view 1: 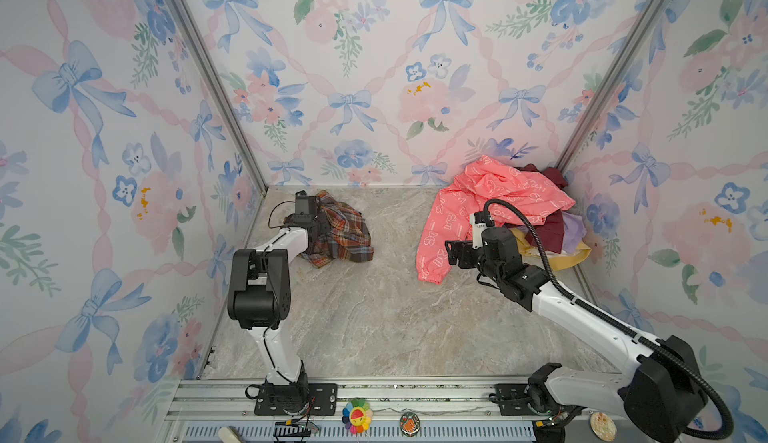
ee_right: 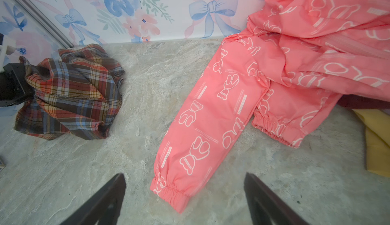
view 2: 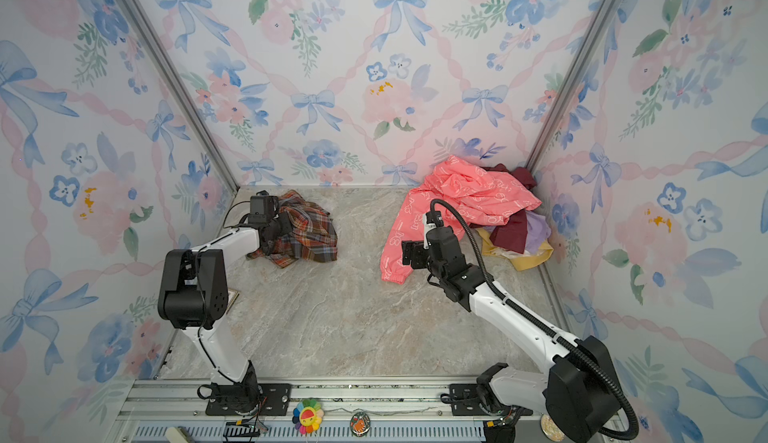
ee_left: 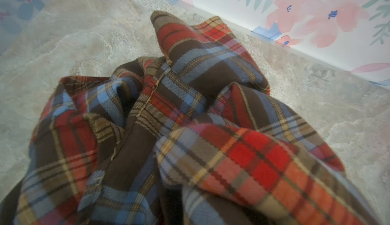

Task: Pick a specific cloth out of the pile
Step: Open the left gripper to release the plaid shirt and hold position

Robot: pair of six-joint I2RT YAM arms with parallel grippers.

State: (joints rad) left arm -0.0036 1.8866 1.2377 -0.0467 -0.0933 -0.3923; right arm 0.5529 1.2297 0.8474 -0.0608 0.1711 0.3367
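Plaid cloth (ee_left: 190,129) at ten o'clock on the counter (view 1: 374,316), well apart from the pile (view 1: 498,183), is risking slipping, held by one edge only in the clamped left hand (view 1: 316,229), while the right hand (ee_right: 184,175) is gaping.

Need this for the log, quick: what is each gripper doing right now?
Left gripper: closed, buried in the plaid cloth, apparently gripping it.
Right gripper: open, empty, near the pink jacket sleeve.

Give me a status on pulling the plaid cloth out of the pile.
Done: the plaid cloth lies far-left on the table, well apart from the pile. In hand: the left hand is shut on it; the right hand hangs open and empty beside a sleeve of the pink jacket. Remaining: letting the cloth go.
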